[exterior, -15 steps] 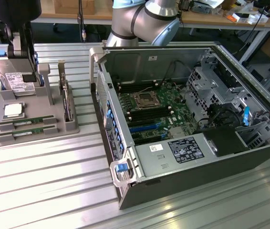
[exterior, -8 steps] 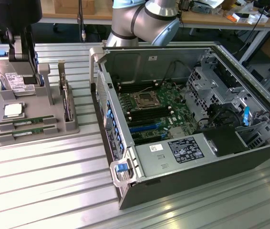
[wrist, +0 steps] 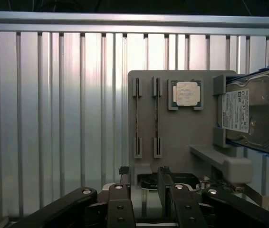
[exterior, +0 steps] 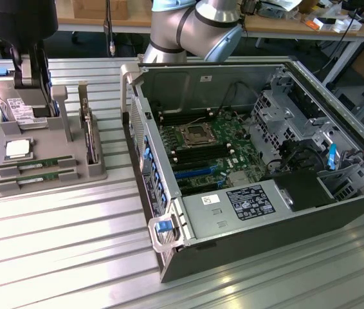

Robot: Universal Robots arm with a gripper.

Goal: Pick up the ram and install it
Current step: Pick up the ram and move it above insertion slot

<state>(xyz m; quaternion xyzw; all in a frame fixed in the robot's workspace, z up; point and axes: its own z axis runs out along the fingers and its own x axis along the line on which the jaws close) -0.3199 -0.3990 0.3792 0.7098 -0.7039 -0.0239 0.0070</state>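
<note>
Hand [wrist: 144, 179] part open, empty, above grey tray [wrist: 182, 142] on ribbed surface [wrist: 53, 118] | ram [wrist: 156, 118] seated in tray slot, beside processor [wrist: 187, 93], apart from hand | best, I judge: centre grip mid-stick, square to slot, lift straight.

Hard drive label [wrist: 235, 111]: white, close by the gripper [wrist: 144, 179]; print too small to read.
Processor top [wrist: 187, 93]: faint marking, near the gripper; unreadable.
Power supply label [exterior: 254, 201]: dark, well apart from the gripper; unreadable.
White sticker [exterior: 211, 199]: just beside that label; unreadable.
</note>
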